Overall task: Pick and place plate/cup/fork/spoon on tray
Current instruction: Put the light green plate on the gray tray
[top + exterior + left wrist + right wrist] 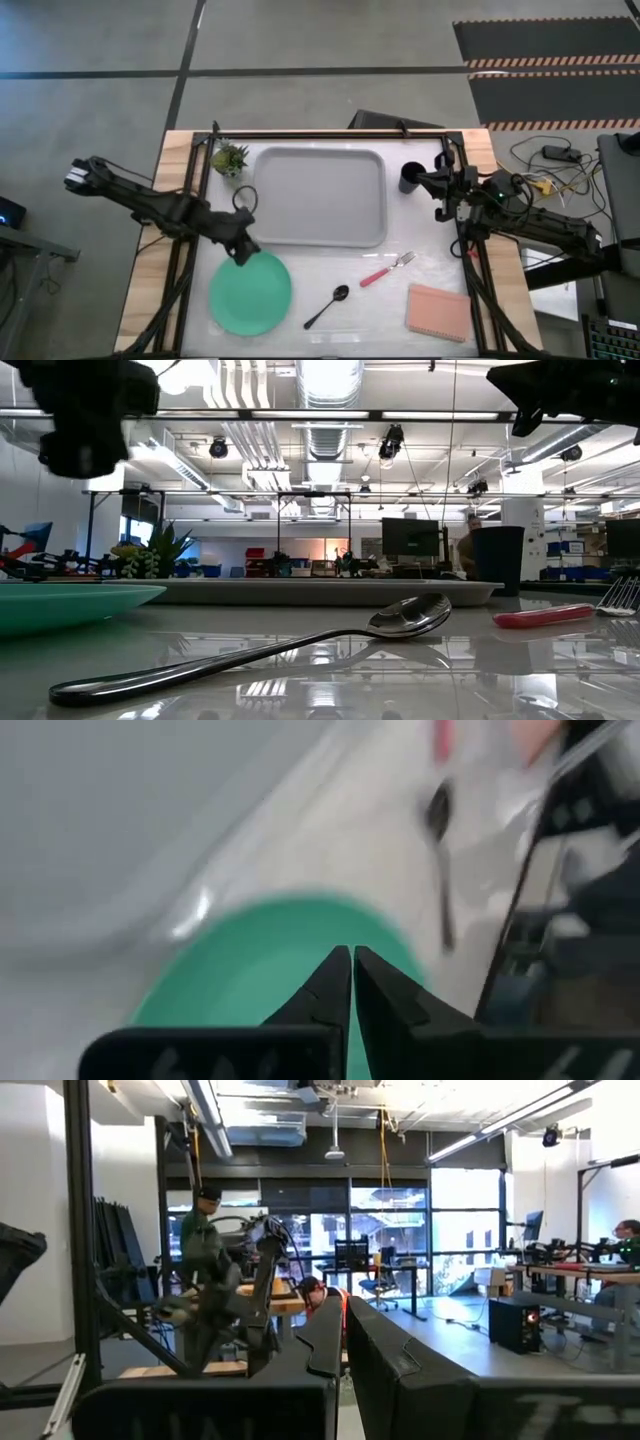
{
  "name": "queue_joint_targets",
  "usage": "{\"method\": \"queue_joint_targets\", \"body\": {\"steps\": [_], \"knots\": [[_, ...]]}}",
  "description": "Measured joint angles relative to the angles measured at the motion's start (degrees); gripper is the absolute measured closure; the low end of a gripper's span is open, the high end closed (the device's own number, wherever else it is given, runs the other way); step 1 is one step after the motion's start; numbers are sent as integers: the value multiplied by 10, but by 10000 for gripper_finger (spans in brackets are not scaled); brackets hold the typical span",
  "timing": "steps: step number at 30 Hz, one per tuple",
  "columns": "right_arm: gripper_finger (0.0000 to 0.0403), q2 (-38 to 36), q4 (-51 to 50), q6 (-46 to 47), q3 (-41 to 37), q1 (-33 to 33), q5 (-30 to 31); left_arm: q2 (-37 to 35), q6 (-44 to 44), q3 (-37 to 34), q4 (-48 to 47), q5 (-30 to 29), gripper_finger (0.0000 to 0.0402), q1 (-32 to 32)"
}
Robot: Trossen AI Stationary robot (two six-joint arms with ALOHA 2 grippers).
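The mint-green plate (250,294) lies flat on the table at the near left, below the light-grey tray (320,196). My left gripper (246,256) hovers shut over the plate's far rim; in the left wrist view (352,960) its fingertips meet above the plate (250,970). The dark cup (410,177) stands upright right of the tray. The black spoon (327,306) and the pink-handled fork (387,268) lie on the table near the middle. My right gripper (438,190) is shut, raised beside the cup, empty.
A small potted plant (229,158) stands at the tray's far left corner. A pink pad (438,312) lies at the near right. A black frame (330,133) runs along the table's far edge. People show in the room beyond the table.
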Motion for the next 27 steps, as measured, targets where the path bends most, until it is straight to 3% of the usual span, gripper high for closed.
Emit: {"method": "queue_joint_targets", "body": {"steps": [6, 9, 15, 19, 27], "knots": [[394, 0, 0, -16, 0, 0, 3, 34, -49, -13, -106, 55, 402, 0], [394, 0, 2, -24, 0, 0, 3, 48, -48, -14, -153, 55, 402, 1], [394, 0, 3, -26, 0, 0, 3, 52, -48, -15, -161, 48, 397, 1], [394, 0, 2, -31, 0, 0, 3, 49, -44, -15, -161, 48, 361, 1], [394, 0, -5, -30, 0, 0, 3, 81, -10, -26, -172, 14, 244, 1]]}}
